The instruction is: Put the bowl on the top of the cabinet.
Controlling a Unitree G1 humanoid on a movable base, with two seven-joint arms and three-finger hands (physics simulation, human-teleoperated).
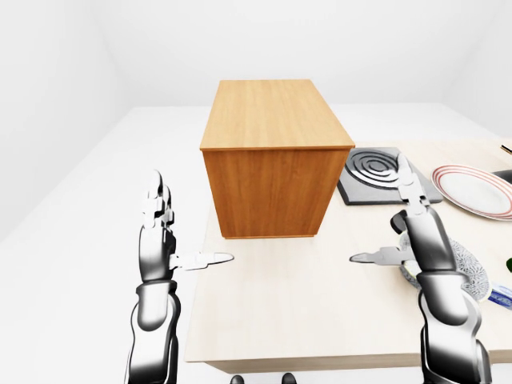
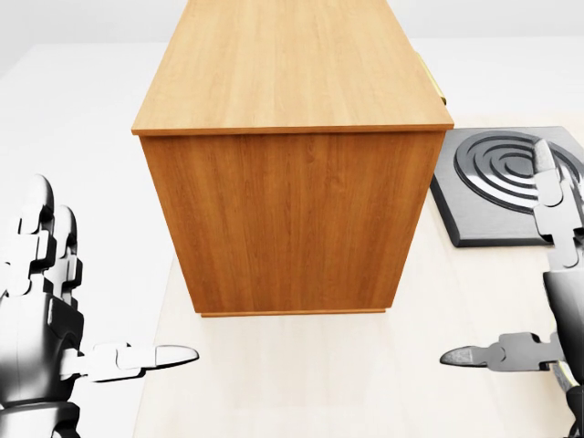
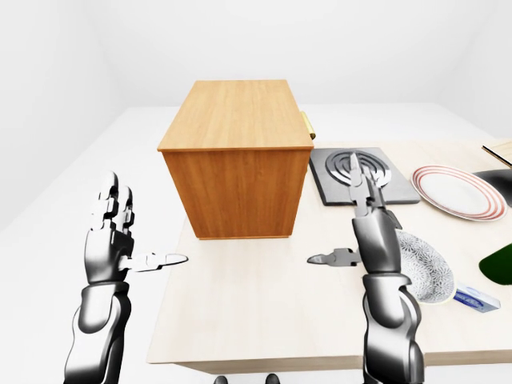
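Left hand point(image 3: 120, 240) raised at the left of the right-eye view, off the tabletop's left edge, fingers straight up and spread, thumb pointing right toward the middle; wide open, holding nothing. Right hand point(image 3: 370, 220) raised likewise over the pale wooden tabletop point(image 3: 256, 312), fingers upright, thumb pointing left; open too and empty. Just right of that forearm, partly hidden behind it, a white patterned bowl point(image 3: 428, 270) resting on the tabletop, upright, its opening facing straight up; round, no clear long axis. Beyond the hands, a wooden cabinet point(image 3: 236, 164) standing on the tabletop, its flat top bare, long axis running away from the camera. To its right, a dark square hotplate point(image 3: 340, 172) with concentric rings, then a red-rimmed plate point(image 3: 456, 192).
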